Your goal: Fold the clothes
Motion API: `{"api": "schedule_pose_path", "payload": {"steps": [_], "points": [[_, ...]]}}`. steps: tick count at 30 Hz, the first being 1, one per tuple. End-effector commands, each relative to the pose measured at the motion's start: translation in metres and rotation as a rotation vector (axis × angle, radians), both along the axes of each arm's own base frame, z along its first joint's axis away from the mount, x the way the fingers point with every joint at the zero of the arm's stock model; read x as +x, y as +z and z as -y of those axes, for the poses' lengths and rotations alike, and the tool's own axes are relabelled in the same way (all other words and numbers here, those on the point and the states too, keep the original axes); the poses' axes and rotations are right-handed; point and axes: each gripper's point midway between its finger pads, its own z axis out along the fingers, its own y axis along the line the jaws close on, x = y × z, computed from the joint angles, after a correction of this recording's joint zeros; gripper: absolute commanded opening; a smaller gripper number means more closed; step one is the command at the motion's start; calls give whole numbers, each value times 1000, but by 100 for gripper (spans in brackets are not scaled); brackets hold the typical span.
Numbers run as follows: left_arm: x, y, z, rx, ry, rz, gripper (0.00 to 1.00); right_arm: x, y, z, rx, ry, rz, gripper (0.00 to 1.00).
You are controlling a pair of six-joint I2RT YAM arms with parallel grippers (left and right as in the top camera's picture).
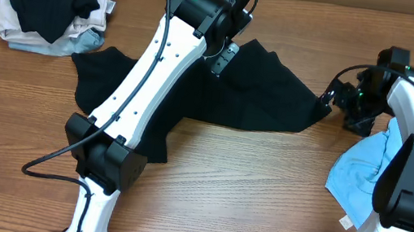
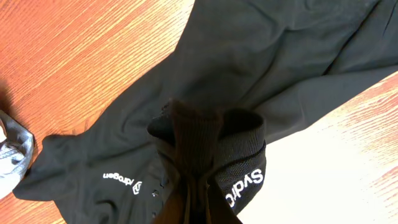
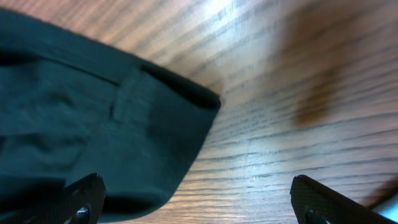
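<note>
Plainly the step in hand is spreading out, not folding: the black shirt lies rumpled mid-tabletop, not yet flat enough to take a crease. The left hand is at the shirt's far edge, pressed together on a bunch of ribbed fabric that looks like the collar; the left wrist view shows the cloth gathered over the fingers, with white lettering just beside the pinch. The right hand is spread and holds nothing, low over the shirt's right-hand corner, a hemmed edge lying between its fingers. Whether that corner is a sleeve or the bottom hem I cannot tell. The shirt's long axis runs across the tabletop from left to right, the near-left end trailing toward the robot and the right end tapering to a point at the right hand; the collar, if it is that, faces away from the robot. Next, I judge, the right hand should close on that corner, then both should draw apart to pull the cloth taut. A blue shirt waits at the right, a pile at far left.
</note>
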Motion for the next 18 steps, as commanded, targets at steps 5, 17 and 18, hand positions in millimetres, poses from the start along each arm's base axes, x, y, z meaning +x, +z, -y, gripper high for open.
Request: {"api": "schedule_pose_path", "payload": {"steps": [5, 17, 18], "points": [[-1, 5, -6, 10, 18, 2, 4, 1, -9, -8, 44, -3, 56, 89], [4, 6, -13, 7, 36, 8, 4, 15, -49, -37, -35, -15, 167, 48], [4, 6, -14, 7, 40, 8, 4, 18, -50, -36, -63, -26, 173, 44]]}}
